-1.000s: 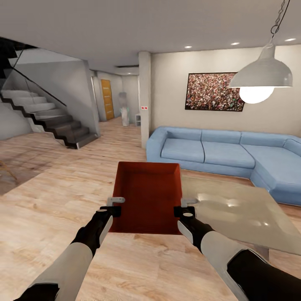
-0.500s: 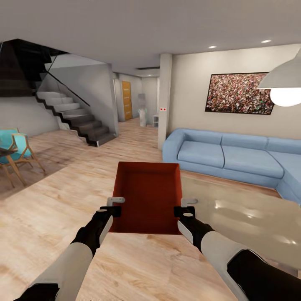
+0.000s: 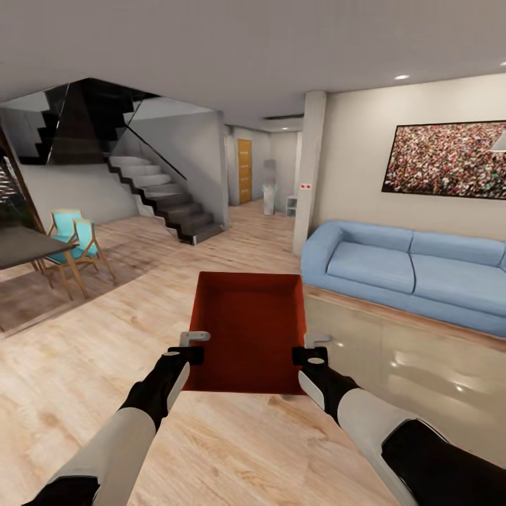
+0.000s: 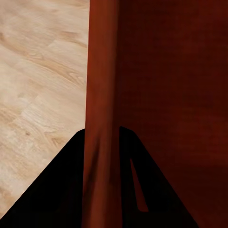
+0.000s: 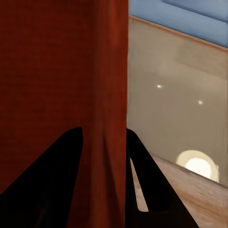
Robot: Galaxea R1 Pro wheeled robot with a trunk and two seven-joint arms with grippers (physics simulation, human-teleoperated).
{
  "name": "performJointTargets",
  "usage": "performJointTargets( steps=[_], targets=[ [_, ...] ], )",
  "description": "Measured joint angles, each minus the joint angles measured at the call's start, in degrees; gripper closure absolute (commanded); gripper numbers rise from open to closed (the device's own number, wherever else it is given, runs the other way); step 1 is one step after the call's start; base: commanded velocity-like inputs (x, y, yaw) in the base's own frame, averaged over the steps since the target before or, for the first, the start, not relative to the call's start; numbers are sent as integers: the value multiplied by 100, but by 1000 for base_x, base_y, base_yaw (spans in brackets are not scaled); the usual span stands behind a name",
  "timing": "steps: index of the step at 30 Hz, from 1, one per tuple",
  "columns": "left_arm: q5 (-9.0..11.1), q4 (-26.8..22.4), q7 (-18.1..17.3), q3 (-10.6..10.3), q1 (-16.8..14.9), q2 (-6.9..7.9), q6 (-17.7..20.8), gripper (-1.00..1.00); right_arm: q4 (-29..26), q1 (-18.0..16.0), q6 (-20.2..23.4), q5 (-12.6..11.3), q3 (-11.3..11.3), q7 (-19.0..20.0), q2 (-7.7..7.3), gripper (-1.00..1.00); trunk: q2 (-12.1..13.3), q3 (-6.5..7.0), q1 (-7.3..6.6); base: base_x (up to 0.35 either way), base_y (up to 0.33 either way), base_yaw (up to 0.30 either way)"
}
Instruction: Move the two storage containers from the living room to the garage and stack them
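One orange-red open-top storage container (image 3: 247, 330) hangs in front of me over the living room's light wood plank floor (image 3: 105, 365). My left gripper (image 3: 193, 346) is shut on the container's left wall (image 4: 100, 95), its dark fingers (image 4: 61, 190) on either side of the thin wall. On the opposite side, my right gripper (image 3: 310, 348) pinches the right wall (image 5: 110, 85) the same way, and is also shut. The bin's inside looks bare. The second container and the garage are out of view.
A blue sofa (image 3: 414, 270) stands at the right, with a glossy glass table (image 3: 422, 358) close beside my right arm. A pillar (image 3: 309, 169) and a hallway with a wooden door (image 3: 244, 171) lie ahead. Stairs (image 3: 161, 200), turquoise chairs (image 3: 74, 242) and a dark table (image 3: 21, 246) are at the left.
The whole view has swung left: the sofa, painting and lamp slid rightward, and the chairs and dark table came into sight. The container and both grippers keep the same hold.
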Motion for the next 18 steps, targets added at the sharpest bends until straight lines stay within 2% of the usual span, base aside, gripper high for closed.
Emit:
performJointTargets(
  steps=[11, 18],
  targets=[
    [3, 1, 0, -1, -1, 2, 1, 100, -2, 0, 1, -3, 3, -4, 2, 100, 0, 7, 0, 0, 0, 49],
    [5, 0, 1, -2, 0, 2, 1, 100, -1, 0, 1, -2, 3, -3, 2, 100, 0, 7, 0, 0, 0, 238]
  ],
)
